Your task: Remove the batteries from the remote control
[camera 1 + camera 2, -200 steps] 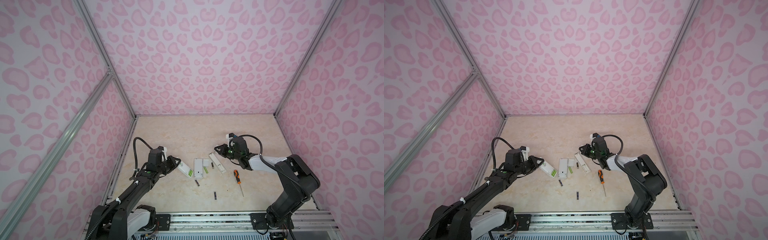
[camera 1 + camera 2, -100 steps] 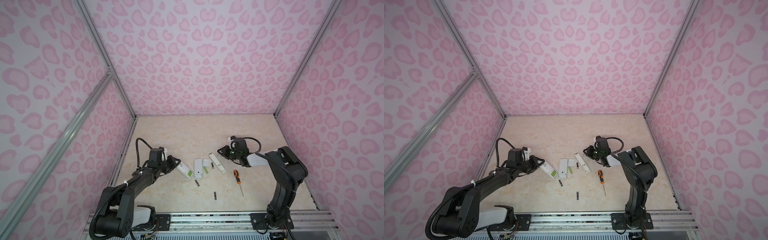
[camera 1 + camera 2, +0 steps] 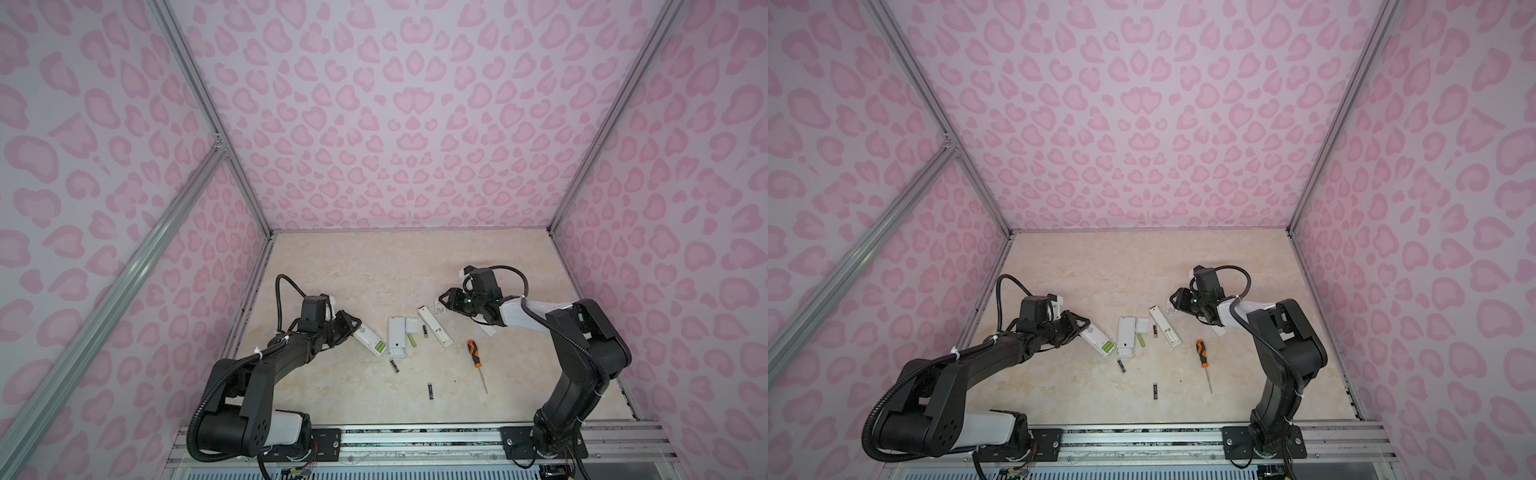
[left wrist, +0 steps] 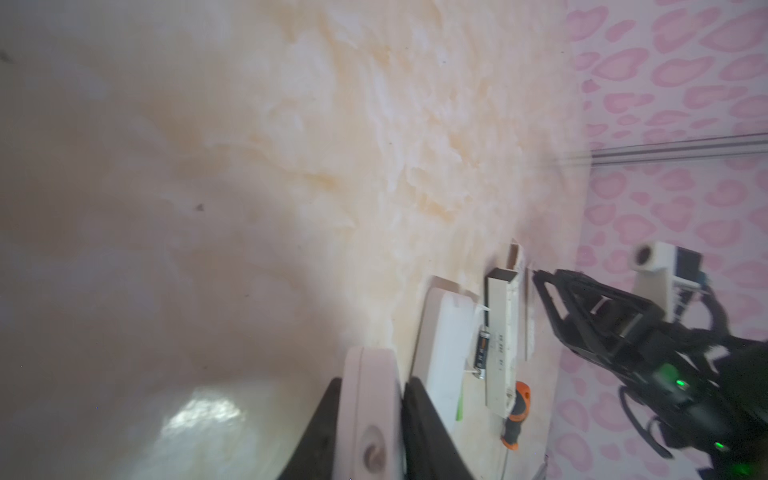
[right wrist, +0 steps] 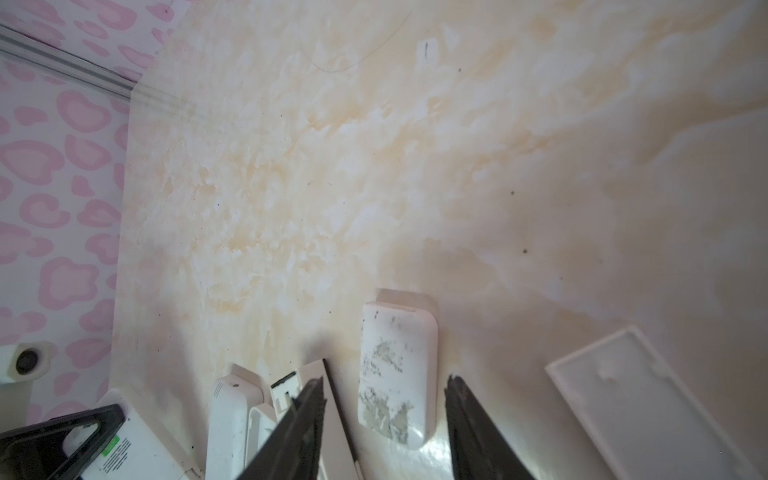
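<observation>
Batteries [image 3: 380, 345]: green pair in remote [image 3: 366, 335], end hidden inside pinching left gripper [image 4: 372, 382]; right gripper [image 5: 384, 384] spread astride cover [image 5: 397, 361].

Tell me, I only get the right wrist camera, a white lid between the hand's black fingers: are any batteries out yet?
Observer: Yes, a black battery lies loose near the front of the table.
Operator: Any still inside?
Observer: Two green batteries sit in the remote whose far end lies between the left hand's fingers.
Operator: Any tools around?
Observer: An orange-and-black screwdriver lies further right on the table, no hand on it.
</observation>
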Robot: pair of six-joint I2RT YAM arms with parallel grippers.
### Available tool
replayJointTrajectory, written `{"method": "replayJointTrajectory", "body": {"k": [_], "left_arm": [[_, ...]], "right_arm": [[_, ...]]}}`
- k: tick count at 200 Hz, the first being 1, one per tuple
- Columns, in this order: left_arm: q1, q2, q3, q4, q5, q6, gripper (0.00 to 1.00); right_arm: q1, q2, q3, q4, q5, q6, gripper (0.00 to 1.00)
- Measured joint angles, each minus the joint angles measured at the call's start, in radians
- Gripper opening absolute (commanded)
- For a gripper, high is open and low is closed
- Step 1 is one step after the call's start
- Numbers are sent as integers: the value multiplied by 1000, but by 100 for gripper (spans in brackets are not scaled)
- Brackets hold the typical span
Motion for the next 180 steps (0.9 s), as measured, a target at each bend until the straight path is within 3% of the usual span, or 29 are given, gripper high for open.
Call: {"method": "replayJointTrajectory", "body": {"k": [82,98,116,155,180], "left_arm": [[1,-36,35,-139,-152,75,67],[1,-45,55,-185,-201,93,78],[1,-48,77,-228,-253,111,99],[-3,-26,113,-287,-311,154,98],[-56,-14,156,-306,-299,212,98]], "right_arm": [[4,-263,-72,-235,105,-116,50],[8,-343,-117,-278,123,-128,50],[11,-429,-162,-338,146,-147,51],[8,-582,-214,-463,203,-173,52],[8,-631,-251,-492,218,-175,52]]}}
